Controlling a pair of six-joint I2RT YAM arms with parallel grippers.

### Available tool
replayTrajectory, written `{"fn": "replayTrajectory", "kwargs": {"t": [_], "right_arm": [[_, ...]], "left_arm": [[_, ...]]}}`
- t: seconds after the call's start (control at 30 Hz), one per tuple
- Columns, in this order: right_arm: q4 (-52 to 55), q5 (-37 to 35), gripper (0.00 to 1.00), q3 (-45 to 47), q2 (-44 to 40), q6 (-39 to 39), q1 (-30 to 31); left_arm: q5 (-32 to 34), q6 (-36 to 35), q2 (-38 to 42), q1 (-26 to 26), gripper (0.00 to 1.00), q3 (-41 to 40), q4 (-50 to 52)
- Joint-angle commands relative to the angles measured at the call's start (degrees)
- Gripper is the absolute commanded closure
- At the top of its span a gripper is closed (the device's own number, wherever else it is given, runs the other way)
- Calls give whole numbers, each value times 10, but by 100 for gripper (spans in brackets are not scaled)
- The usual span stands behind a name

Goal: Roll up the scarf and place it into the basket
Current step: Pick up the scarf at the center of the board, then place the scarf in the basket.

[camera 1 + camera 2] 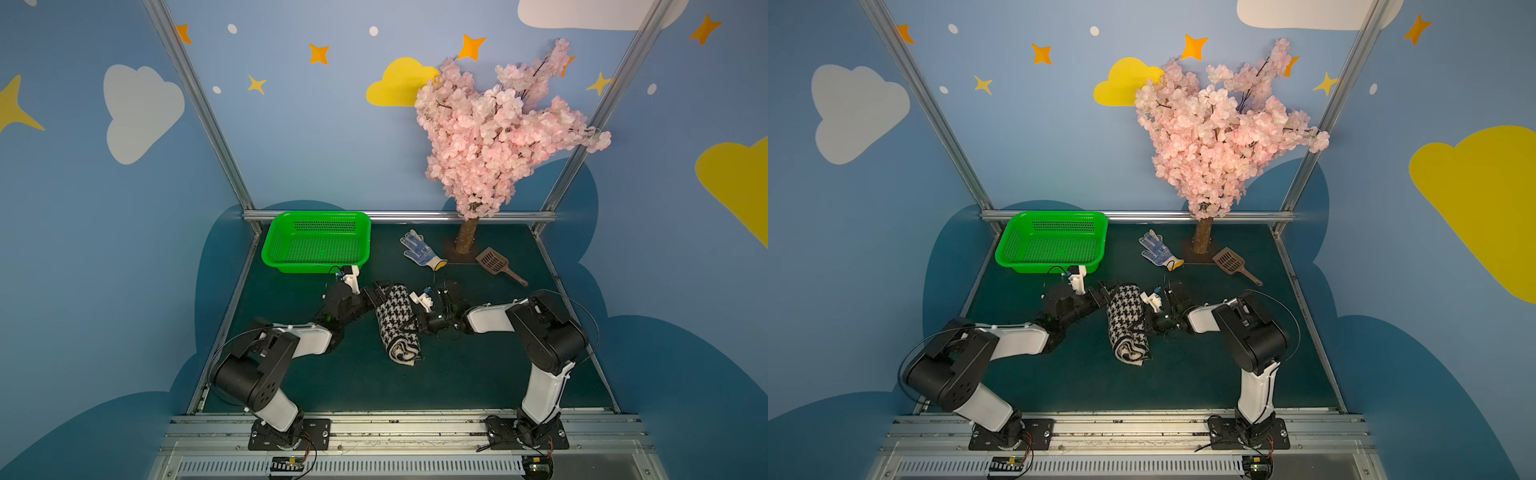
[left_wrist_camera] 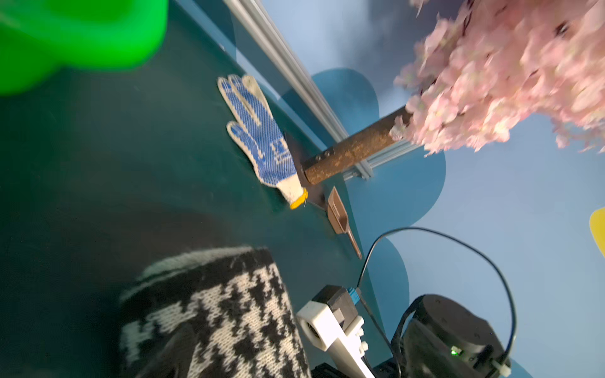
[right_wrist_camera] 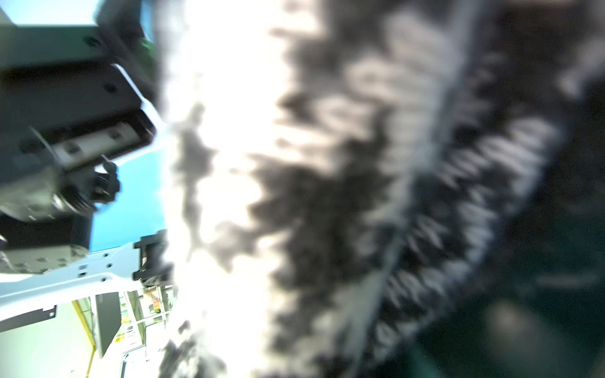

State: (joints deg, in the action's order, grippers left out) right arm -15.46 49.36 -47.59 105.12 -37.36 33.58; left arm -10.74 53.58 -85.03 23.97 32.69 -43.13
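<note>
Dark teal tabletop mat point(image 1: 457, 374), blue booth with painted clouds and stars around it.

Long knitted black-and-white houndstooth scarf point(image 1: 397, 322) lies on the mat, already rolled into a fat cylinder. It sits near the bright green perforated plastic basket point(image 1: 318, 214), off its near right corner. Not touching it, not inside. One end of the roll points back at the basket. The spiral end faces away from it, with some cream edging sticking out loose.

Handling, my read:
- Light, soft and squashy. Grippy knit, not fragile.
- It won't slip, but it has no stiffness. Pinch one end or only the outer layer and it probably sags and unwinds.
- Best hold is a squeeze across the full roll at mid-length, with the loose outer edge trapped under a finger. Or clamp it between both arms, one per flank.

Pose: both arms are folded low, elbows out, forearms converging on the roll from opposite sides.
- The left gripper point(image 1: 374, 296) is at the basket-side end of the roll, between the roll and the basket's front wall. Fingers are spread wide. Can't tell whether they press the cloth.
- The right gripper point(image 1: 417, 322) is on the flank facing away from the basket, buried against the knit. The right wrist view is all blurred cloth and the fingers are hidden, so I can't tell if they're clenched on it.
</note>
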Motion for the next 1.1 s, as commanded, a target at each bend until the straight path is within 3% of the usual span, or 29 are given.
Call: {"fn": "replayTrajectory", "kwargs": {"t": [0.0, 0.17, 0.4, 0.63, 0.83, 0.9, 1.07], "right_arm": [[51, 17, 100, -50, -65, 2, 1], [163, 9, 100, -210, -71, 24, 7], [223, 16, 100, -464, 54, 20, 9], [288, -13, 100, -795, 260, 37, 31], [300, -49, 100, -1130, 470, -11, 31], [258, -60, 100, -1131, 497, -42, 20], [215, -96, 100, -1075, 520, -18, 20]], "left_arm": [[22, -65, 115, -17, 0, 45, 195], [31, -84, 230, -66, 0, 89, 366], [25, -84, 303, -122, 0, 79, 440], [20, -93, 339, -146, 0, 62, 462], [22, -91, 368, -149, 0, 47, 492], [19, -88, 378, -150, 0, 36, 489], [8, -81, 388, -150, 0, 3, 473]]}}
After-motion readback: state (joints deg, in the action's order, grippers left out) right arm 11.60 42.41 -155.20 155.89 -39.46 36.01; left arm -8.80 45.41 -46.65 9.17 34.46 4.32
